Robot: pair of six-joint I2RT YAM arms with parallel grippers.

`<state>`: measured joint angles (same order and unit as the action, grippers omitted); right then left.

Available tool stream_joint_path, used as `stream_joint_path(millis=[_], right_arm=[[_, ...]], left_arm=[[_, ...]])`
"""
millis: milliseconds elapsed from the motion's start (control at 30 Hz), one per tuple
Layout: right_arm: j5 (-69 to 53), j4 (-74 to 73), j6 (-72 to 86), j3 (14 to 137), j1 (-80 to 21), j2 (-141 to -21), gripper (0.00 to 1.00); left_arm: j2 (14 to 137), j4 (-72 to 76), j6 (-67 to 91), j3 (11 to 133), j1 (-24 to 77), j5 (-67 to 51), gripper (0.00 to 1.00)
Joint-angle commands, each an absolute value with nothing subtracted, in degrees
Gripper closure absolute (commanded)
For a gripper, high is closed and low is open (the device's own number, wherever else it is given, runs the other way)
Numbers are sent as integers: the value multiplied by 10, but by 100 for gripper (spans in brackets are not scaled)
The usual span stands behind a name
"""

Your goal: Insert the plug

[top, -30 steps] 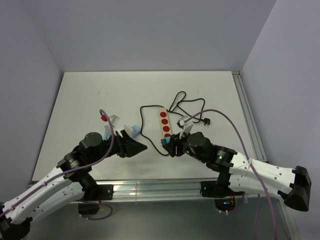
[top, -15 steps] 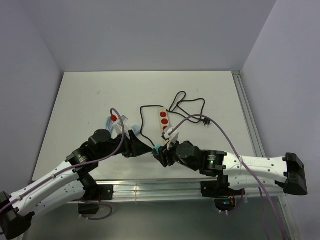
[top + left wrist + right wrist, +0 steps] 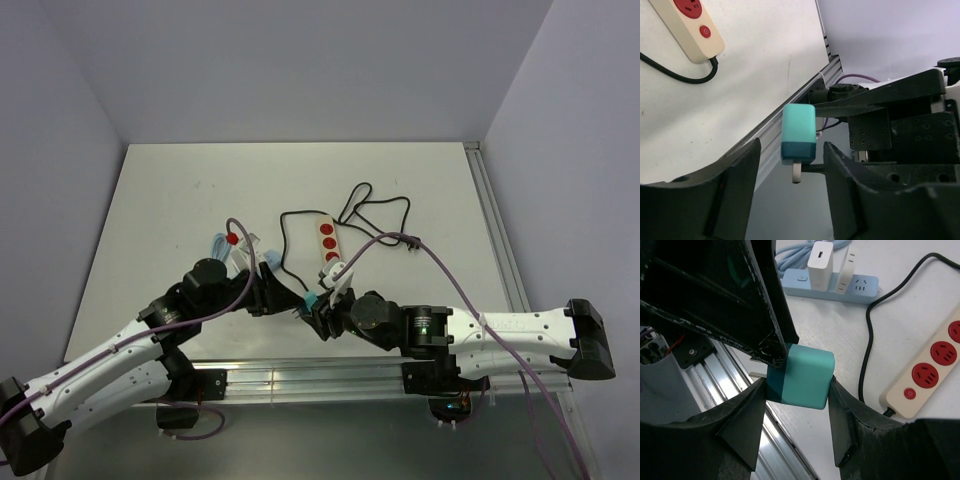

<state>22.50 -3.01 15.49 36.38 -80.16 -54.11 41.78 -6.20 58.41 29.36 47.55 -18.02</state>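
Top view: the right gripper (image 3: 318, 312) has been brought from the cream power strip (image 3: 327, 243) to the near edge of the table (image 3: 180, 200), meeting the left gripper (image 3: 292, 299); a handover is likely. Left wrist: the teal plug (image 3: 798, 134) is flanked, untouched, by wide-spread fingers (image 3: 730, 190). Right wrist: it is clamped; bare tabletop is left toward the strip.

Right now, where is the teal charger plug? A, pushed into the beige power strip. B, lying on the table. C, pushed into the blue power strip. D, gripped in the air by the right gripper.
D: the right wrist view shows the teal charger plug clamped between the fingers of the right gripper, its prongs bare, off the beige power strip.
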Motion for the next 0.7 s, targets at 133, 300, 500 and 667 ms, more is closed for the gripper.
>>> stream_joint_path(millis=[133,300,500,667], right_arm=[[270,-3,149,403,-809,-541,100],[269,-2,146,414,-809,-554,100],[259,-2,151,422,-810,-558,82],[263,-16,167,410,-812,-538,49]], left_arm=[[412,-11,601,278,475,-213,44],[412,-7,602,278,475,-215,46],[414,-11,600,279,475,-210,82],[404,-30,592,288,475,-178,100]])
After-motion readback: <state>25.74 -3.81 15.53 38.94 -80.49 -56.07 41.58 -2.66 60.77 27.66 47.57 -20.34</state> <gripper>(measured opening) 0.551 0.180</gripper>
